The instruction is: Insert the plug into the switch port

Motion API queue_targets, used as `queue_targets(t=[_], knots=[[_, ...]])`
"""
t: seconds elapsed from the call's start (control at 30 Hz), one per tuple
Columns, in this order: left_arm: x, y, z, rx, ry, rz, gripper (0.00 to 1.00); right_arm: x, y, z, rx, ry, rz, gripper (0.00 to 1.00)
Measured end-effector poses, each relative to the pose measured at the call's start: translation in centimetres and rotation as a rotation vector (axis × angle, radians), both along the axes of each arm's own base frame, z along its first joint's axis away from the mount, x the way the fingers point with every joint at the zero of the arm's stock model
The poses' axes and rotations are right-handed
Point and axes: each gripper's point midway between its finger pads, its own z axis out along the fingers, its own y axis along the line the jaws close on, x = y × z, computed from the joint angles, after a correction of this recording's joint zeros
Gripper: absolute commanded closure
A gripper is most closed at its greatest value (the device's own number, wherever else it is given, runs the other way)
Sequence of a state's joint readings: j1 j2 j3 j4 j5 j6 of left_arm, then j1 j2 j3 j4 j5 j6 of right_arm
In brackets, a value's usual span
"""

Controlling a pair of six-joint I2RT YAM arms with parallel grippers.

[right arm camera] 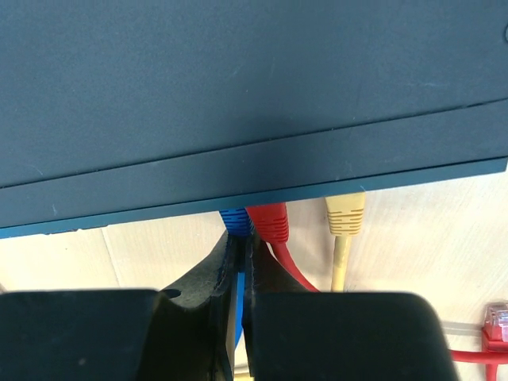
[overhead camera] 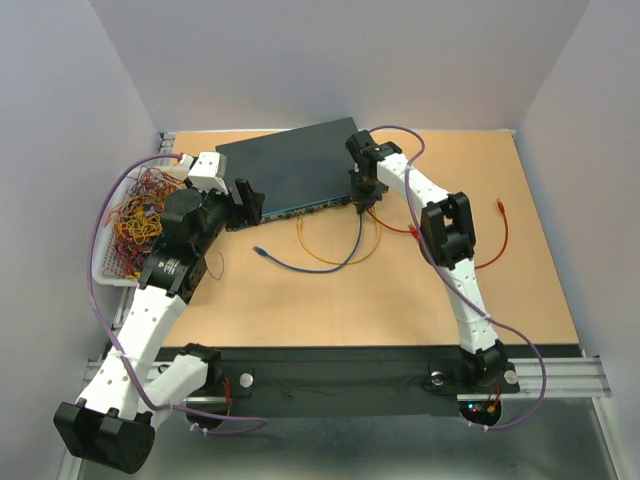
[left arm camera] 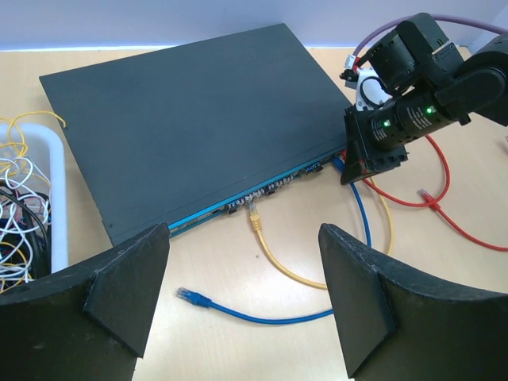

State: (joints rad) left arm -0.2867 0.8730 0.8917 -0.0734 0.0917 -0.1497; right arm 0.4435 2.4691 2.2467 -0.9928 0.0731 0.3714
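- The switch [overhead camera: 290, 165] lies at the far centre of the table [overhead camera: 420, 290].
- The right gripper [right arm camera: 240, 244] pinches tight on the blue plug [right arm camera: 235, 219] at its port row; the overhang hides whether the plug is seated.
- The left gripper [left arm camera: 242, 238] hangs wide open, empty, nearby.

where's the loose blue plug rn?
Top view: the loose blue plug lies on the table in front of the switch, left of the yellow cable, near the left hand.
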Motion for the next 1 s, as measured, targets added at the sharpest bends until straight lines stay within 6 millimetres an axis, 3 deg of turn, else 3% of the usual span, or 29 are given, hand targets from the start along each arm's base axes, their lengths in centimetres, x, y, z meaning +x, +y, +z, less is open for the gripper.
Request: queue_targets(t=[0.87,0.93,0.97,1.0], knots=[[0.6,0.2,-1.1,0.024,0.030,0.017,0.13,0.2,-0.3,-0.6,0.033,0.094,-0.018,0.99],[0.6,0.3,-1.1,0.025,0.030,0.019,0.13,0.3,-0.3,-0.7,0.030,0.092,-0.016,0.88],[0.6,0.3,-1.1,0.025,0.030,0.020,0.13,0.3,-0.3,-0.7,0.028,0.091,-0.011,0.74],[0.6,0.3,-1.1,0.025,0.030,0.020,0.13,0.4,-0.3,-0.7,0.027,0.088,-0.005,0.69]])
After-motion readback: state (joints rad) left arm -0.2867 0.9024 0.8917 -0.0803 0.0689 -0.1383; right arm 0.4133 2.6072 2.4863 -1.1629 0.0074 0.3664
